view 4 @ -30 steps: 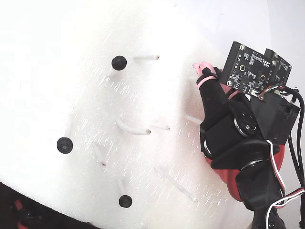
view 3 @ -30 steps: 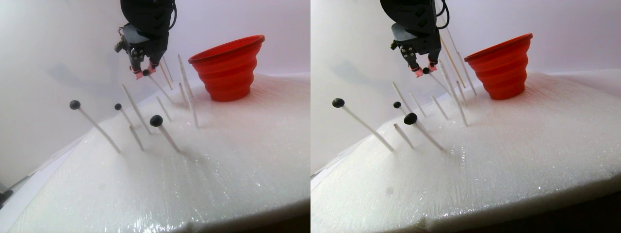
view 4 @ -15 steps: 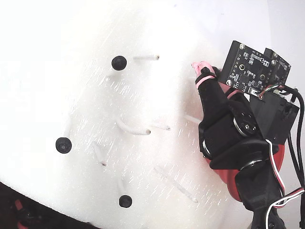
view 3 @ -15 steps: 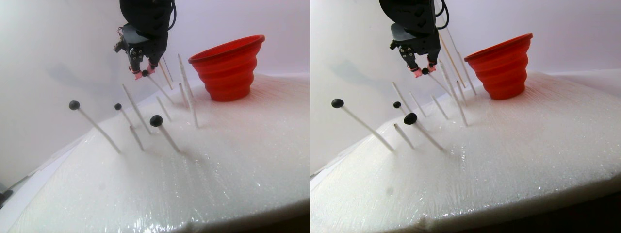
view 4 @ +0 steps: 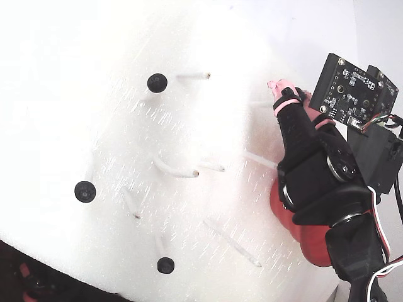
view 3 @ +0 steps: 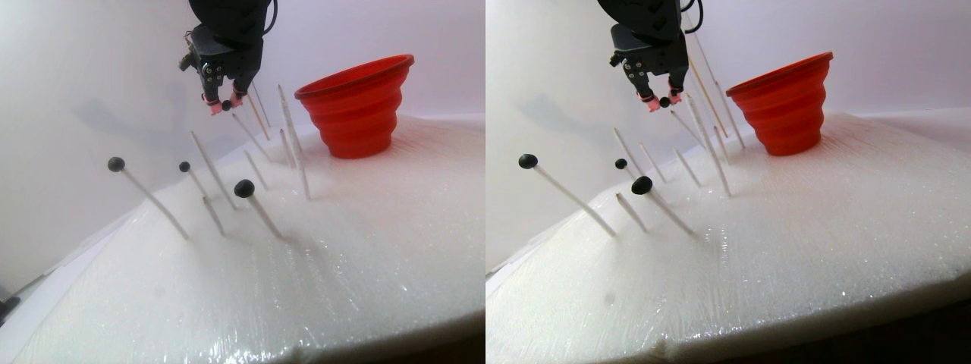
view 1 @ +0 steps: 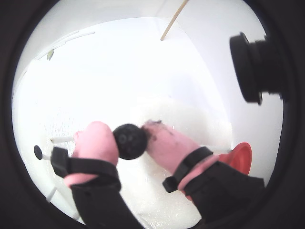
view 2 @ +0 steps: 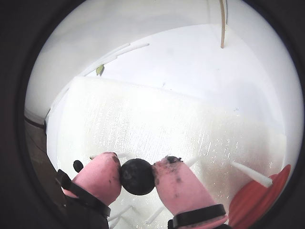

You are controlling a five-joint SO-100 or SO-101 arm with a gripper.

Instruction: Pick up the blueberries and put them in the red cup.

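My gripper (view 1: pixel 129 139), with pink-tipped fingers (view 1: pixel 97 143), is shut on one black-blue blueberry (view 1: pixel 129 141), also seen in the other wrist view (view 2: pixel 137 176). In the stereo pair view the gripper (view 3: pixel 226 105) holds it in the air, above the pegs and left of the red cup (view 3: pixel 356 106). The cup stands upright on the white foam slab (view 3: pixel 364 250). Its rim shows at the right in both wrist views (view 1: pixel 240 157) (view 2: pixel 259 200). Three more blueberries sit on tilted white pegs (view 3: pixel 115 164) (view 3: pixel 184 166) (view 3: pixel 243 188). In the fixed view they show at the left (view 4: pixel 157 82) (view 4: pixel 84 190) (view 4: pixel 165 265). There the arm covers most of the cup (view 4: pixel 312 242).
Several bare white pegs (view 3: pixel 292 133) stick out of the foam between the berries and the cup. A thin wooden stick (view 1: pixel 174 19) leans at the back. A black camera (view 1: pixel 252 67) rides beside the gripper. The foam's front edge (view 3: pixel 303 345) drops off.
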